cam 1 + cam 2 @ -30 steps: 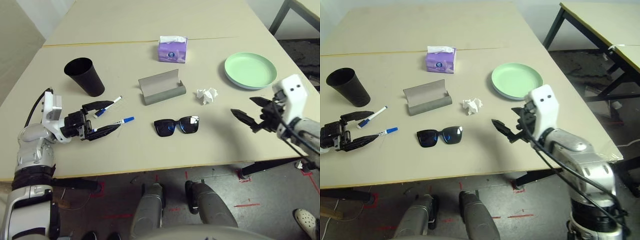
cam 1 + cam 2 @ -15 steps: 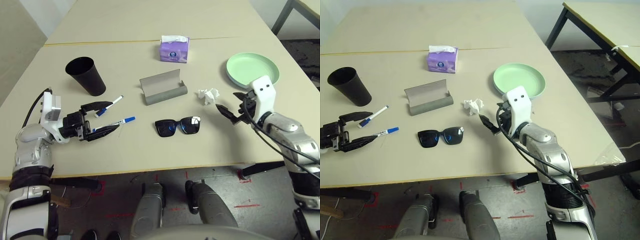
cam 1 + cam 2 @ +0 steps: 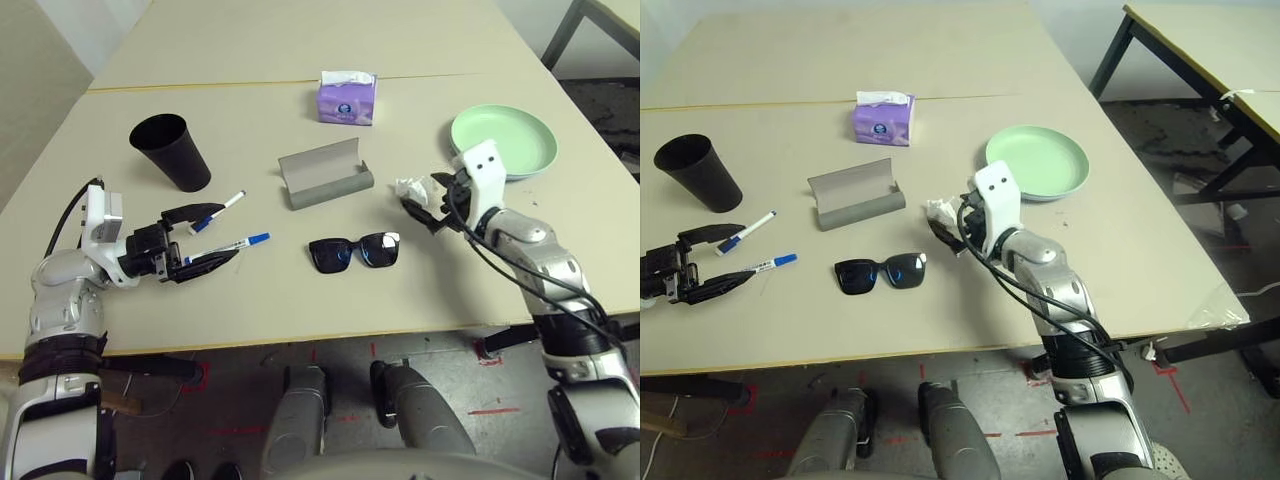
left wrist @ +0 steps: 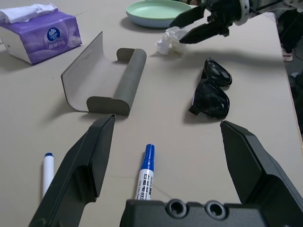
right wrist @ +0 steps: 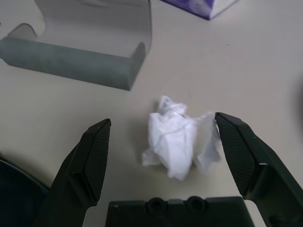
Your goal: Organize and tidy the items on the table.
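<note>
**Right gripper spread at the crumpled tissue**

Right gripper (image 5: 163,142) has its two black fingers wide apart, the crumpled white tissue (image 5: 177,142) lying on the table (image 3: 300,300) between them, untouched as far as can be seen. From the head camera, the wrist hides part of the tissue. Left gripper (image 3: 205,238), also spread, hovers by two blue-capped markers (image 4: 146,172), each lying with its length pointing toward the grey glasses case (image 3: 322,175).

Purple tissue box (image 3: 346,97) just this side of the seam; a second table's dark legs (image 3: 1140,55) far right.
</note>
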`<state>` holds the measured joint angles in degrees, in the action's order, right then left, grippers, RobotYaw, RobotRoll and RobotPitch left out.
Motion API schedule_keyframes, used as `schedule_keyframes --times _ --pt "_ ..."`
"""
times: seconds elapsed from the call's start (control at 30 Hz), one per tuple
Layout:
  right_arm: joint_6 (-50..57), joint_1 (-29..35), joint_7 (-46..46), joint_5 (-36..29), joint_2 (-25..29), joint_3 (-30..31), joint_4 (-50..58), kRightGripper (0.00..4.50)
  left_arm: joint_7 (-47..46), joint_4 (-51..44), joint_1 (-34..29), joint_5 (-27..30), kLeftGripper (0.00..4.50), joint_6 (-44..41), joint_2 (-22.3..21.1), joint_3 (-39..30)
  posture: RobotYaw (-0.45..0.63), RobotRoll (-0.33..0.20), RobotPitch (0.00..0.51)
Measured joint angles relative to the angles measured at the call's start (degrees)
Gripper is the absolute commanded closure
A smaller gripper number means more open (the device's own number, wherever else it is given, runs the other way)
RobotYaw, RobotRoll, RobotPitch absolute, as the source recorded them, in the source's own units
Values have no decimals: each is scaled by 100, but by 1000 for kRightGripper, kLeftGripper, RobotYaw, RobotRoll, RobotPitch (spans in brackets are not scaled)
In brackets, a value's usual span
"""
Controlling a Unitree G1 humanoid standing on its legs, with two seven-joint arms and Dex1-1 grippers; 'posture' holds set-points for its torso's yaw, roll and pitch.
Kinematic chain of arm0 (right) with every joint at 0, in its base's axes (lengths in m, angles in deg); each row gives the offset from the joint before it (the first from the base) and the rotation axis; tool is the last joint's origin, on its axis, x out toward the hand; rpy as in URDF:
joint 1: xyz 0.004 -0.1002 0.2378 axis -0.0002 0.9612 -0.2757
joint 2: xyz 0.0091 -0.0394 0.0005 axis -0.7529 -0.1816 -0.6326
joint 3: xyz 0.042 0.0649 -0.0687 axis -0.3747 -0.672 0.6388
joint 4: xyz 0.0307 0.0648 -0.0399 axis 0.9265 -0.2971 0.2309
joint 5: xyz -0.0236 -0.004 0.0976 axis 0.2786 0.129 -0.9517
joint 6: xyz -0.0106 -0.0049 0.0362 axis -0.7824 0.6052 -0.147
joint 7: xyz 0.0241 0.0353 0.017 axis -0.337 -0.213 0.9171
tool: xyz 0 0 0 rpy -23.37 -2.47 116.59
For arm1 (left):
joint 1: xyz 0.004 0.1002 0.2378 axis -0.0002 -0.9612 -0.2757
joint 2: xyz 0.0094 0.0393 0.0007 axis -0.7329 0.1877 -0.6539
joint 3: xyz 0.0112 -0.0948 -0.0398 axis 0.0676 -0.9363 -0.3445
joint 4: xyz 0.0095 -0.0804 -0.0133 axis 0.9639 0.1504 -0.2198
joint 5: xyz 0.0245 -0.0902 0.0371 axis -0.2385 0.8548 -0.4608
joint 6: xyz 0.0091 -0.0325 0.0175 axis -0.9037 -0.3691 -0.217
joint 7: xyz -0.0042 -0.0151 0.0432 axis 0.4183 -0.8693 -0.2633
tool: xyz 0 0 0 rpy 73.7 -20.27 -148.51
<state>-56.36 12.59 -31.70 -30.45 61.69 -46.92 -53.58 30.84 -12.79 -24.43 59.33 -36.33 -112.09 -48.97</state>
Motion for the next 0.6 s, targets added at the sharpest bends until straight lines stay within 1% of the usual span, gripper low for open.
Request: schedule_keyframes --times 0.17,0.23,0.3,0.47,0.53,0.6 --pt "2 -5 80 -1 -2 0 -13 35 -69 -136 -91 44 0 -1 0 -39 14 0 197" --pt "9 -11 127 -2 -2 1 -12 420 -112 -221 -134 79 0 -8 0 -50 15 0 195" --pt "23 -20 172 -2 -2 7 -7 1018 -148 -353 -181 97 0 -28 0 -51 16 0 194" --pt "87 -23 248 -8 -2 7 25 2894 -247 -552 -259 118 0 -73 12 -51 21 0 189" --pt "110 -32 269 -15 -2 7 41 3569 -286 -614 -262 137 0 -88 33 -51 21 0 188" --pt "123 -61 276 -21 0 6 62 4364 -342 -658 -262 180 0 -116 58 -52 22 0 187"
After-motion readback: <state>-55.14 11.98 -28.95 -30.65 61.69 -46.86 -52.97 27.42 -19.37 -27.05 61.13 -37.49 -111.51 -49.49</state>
